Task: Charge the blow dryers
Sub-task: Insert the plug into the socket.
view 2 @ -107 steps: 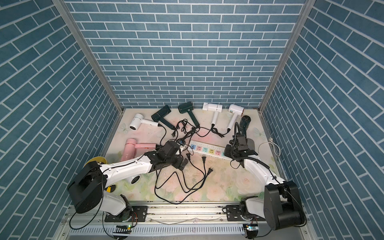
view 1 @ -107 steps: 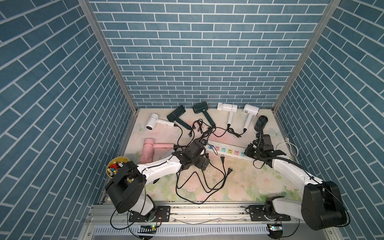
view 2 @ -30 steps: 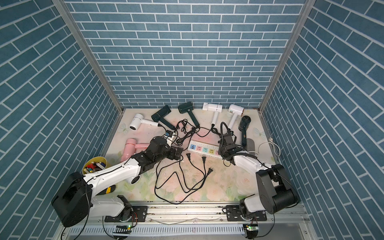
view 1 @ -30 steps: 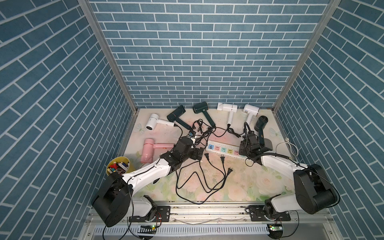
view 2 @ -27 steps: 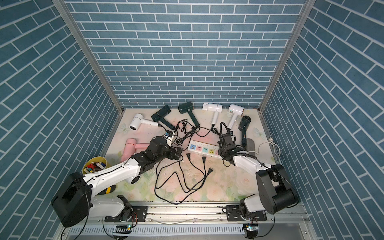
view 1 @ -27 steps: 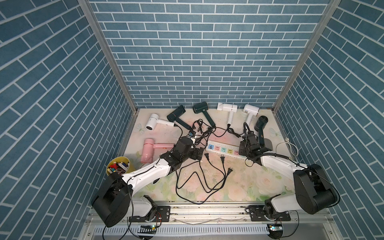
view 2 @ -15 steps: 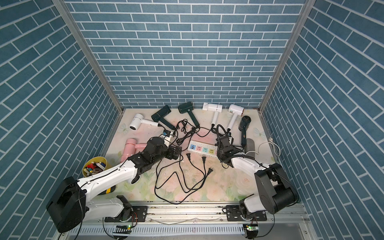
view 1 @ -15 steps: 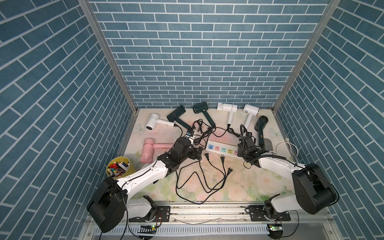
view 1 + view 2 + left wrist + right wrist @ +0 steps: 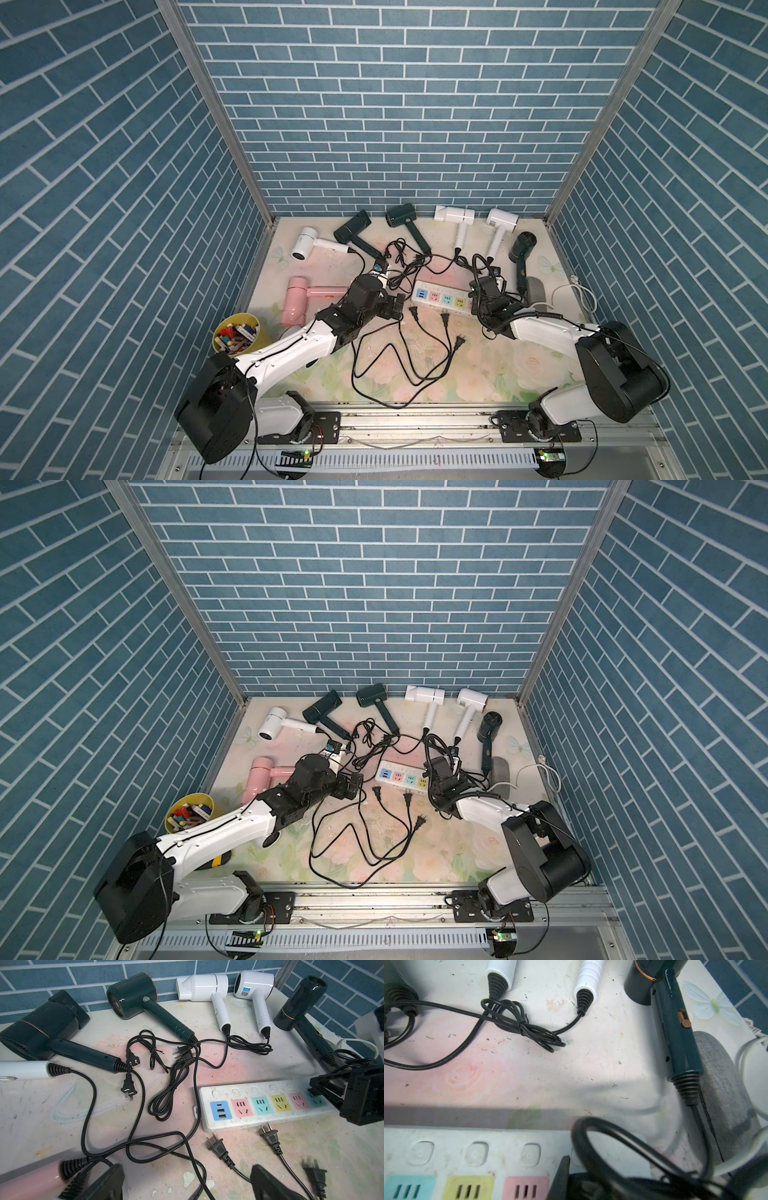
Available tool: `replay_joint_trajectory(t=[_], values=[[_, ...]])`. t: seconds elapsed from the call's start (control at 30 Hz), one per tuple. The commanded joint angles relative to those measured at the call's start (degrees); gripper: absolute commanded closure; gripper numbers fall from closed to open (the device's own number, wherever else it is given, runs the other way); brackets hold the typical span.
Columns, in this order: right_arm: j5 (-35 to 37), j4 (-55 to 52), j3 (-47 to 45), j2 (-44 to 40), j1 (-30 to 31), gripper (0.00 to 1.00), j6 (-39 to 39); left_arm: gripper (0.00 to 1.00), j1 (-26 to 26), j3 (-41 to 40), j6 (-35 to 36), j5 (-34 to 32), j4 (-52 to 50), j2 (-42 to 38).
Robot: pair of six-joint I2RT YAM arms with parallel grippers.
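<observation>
Altogether seven blow dryers [image 9: 401, 216] are showing in both top views: three white, three dark and one pink dryer [image 9: 296, 299]. All are lying on the tabletop [image 9: 519, 374], five fanned along the back wall, with a white one and the pink one toward the left side.

The left wrist view is cutting two of them down to handle ends. Yet it alone is showing six loose plugs [image 9: 216, 1145] and the five pastel sockets and blue USB block of the power strip [image 9: 239, 1121]. The top views are making out only three plugs clearly, lying just in front of the strip.

The left end effector [image 9: 397, 307] is sitting wide open among the cords just left of the strip, holding nothing. The right end effector [image 9: 476, 301] is covering the strip's far-right socket. Its fingers are drawn almost together on a looped cord [image 9: 577, 1142] running from the handle of the black dryer [image 9: 675, 1032]. The plug itself is lost in blur — whether it is touching the socket cannot be told.

The right wrist view is giving only two white handle ends, a dark one at the upper left, three sockets, and the black handle overlapping a grey cylinder [image 9: 720, 1084]. A yellow cup [image 9: 253, 332] of small items is appearing in the top views alone, its base hidden behind the left arm.
</observation>
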Motion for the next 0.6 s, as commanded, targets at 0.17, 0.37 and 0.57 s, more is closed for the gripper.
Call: replay_joint_trajectory(t=[0.17, 0.37, 0.57], values=[[-14.81, -11.52, -5.27, 4.35, 1.51, 1.00, 7.86, 0.01, -0.07, -0.41, 1.45, -1.72, 0.03, 0.20], [-17.23, -17.66, -5.02, 1.52, 1.70, 1.00, 10.85, 0.01, -0.08, 0.33, 1.09, -0.73, 0.46, 2.72], [-18.28, -21.72, -5.19, -2.35, 1.70, 1.00, 11.50, 0.00, -0.07, 0.44, 1.10, -0.50, 0.73, 3.64]])
